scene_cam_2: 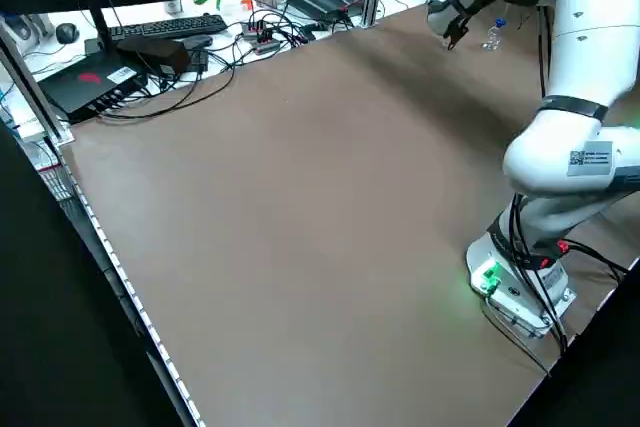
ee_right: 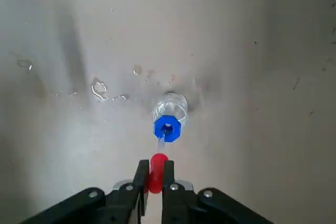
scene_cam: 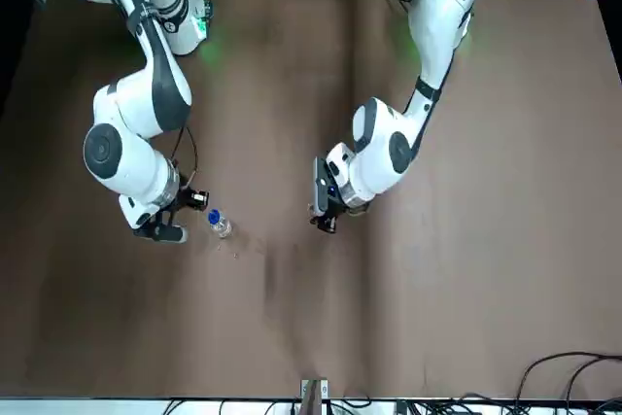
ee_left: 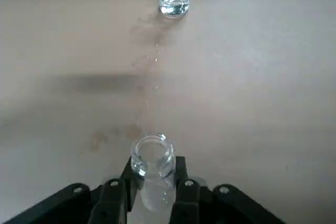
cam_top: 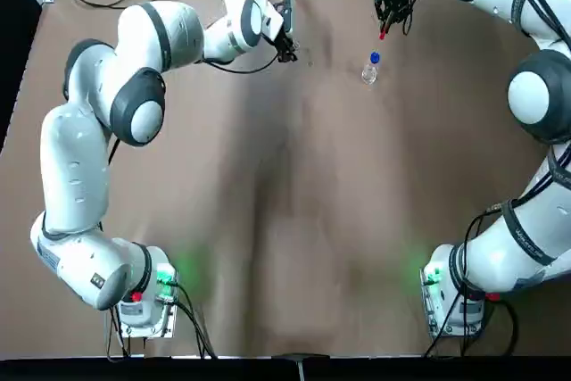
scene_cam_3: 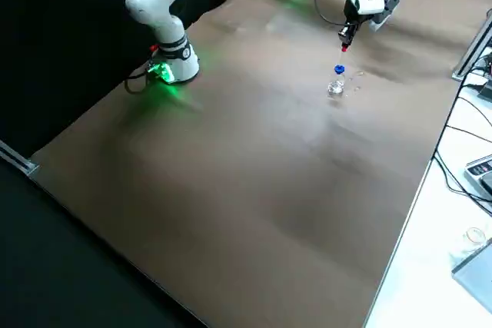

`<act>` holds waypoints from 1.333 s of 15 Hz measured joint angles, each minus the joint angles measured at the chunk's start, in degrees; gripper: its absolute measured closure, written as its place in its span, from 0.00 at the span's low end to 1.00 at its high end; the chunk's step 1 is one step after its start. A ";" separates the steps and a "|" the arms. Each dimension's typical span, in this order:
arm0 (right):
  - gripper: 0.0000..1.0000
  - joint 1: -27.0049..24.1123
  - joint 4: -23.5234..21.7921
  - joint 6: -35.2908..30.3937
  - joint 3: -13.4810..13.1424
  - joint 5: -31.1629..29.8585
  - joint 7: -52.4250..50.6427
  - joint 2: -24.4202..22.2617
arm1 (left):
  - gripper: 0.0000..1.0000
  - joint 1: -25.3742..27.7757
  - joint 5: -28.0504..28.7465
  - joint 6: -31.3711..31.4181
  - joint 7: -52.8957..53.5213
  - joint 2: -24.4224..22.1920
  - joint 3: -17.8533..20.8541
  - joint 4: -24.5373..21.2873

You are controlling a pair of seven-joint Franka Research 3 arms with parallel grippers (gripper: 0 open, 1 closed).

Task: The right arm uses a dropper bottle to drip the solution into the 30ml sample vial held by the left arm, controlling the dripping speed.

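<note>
My right claw (ee_right: 156,174) pinches the red-tipped dropper (ee_right: 157,171) above the blue-collared bottle (ee_right: 170,119); my left claw (ee_left: 153,177) grips the clear vial (ee_left: 155,169) over the tabletop (ee_left: 236,77)

From my overhead feed, I see the brown surface (cam_top: 330,247) evenly lit, with soft shadow streaks down its middle and a pale sheen. Green glow spills onto it beside each arm's base. In my right side view the lit patch washes out softly, and the white table (scene_cam_3: 423,266) at the edge glares nearly featureless. Both wrist feeds give me diffuse light, blurry shadow bands and small bright glints on glass and droplets (ee_right: 98,89). The black drapes (scene_cam_3: 69,44) read very dark.
</note>
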 joint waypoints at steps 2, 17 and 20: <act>0.85 0.00 0.02 -0.13 0.00 0.00 0.04 -0.65 | 0.68 -1.31 0.25 0.76 -1.18 0.11 0.29 0.00; 0.85 1.95 5.31 -4.88 0.83 4.90 3.14 -2.14 | 0.68 -5.88 1.43 4.16 -5.73 0.88 0.46 0.00; 0.85 3.94 5.73 -4.88 0.85 5.35 6.42 -2.14 | 0.68 -5.97 1.43 4.25 -6.14 0.88 0.57 0.00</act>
